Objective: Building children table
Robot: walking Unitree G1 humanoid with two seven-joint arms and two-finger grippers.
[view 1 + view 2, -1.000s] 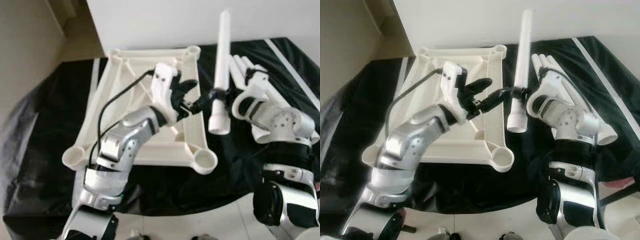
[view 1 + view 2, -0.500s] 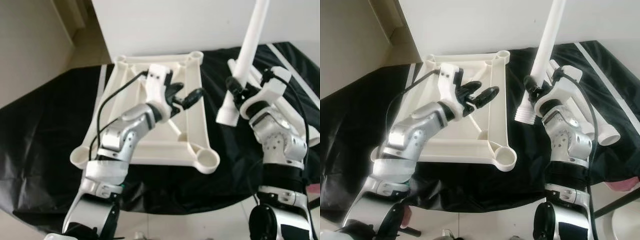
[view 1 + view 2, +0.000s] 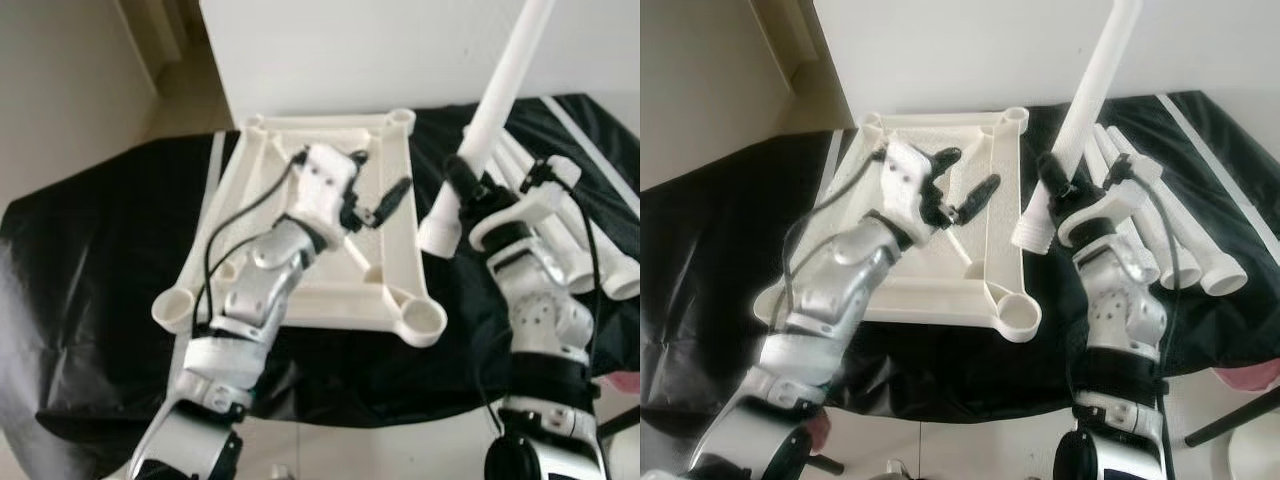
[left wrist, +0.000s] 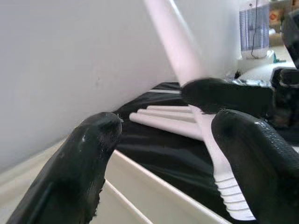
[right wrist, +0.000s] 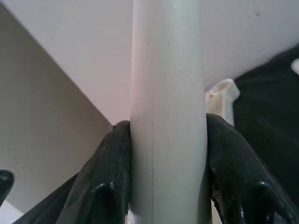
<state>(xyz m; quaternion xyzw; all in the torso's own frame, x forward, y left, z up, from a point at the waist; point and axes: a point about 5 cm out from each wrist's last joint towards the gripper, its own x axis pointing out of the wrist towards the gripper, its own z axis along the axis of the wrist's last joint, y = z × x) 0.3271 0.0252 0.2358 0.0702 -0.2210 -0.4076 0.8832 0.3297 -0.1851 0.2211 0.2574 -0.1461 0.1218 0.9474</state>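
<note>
- Two grippers are seen above a surface draped in a black cloth point(image 3: 90, 300).
- An upturned white tabletop point(image 3: 240, 215) lies on the cloth, with round sockets at its corners; the near right socket point(image 3: 423, 318) is open.
- The left gripper point(image 3: 962, 178) is held over the tabletop, its fingers point(image 4: 84, 158) spread apart with nothing between them.
- The right gripper point(image 3: 1052, 178) is clamped on a white leg point(image 3: 500, 90), which is tilted with its ribbed end point(image 3: 1032, 232) low, just beside the tabletop's right edge and off the cloth.
- Several more legs point(image 3: 1180, 240) lie side by side on the cloth at the right.
</note>
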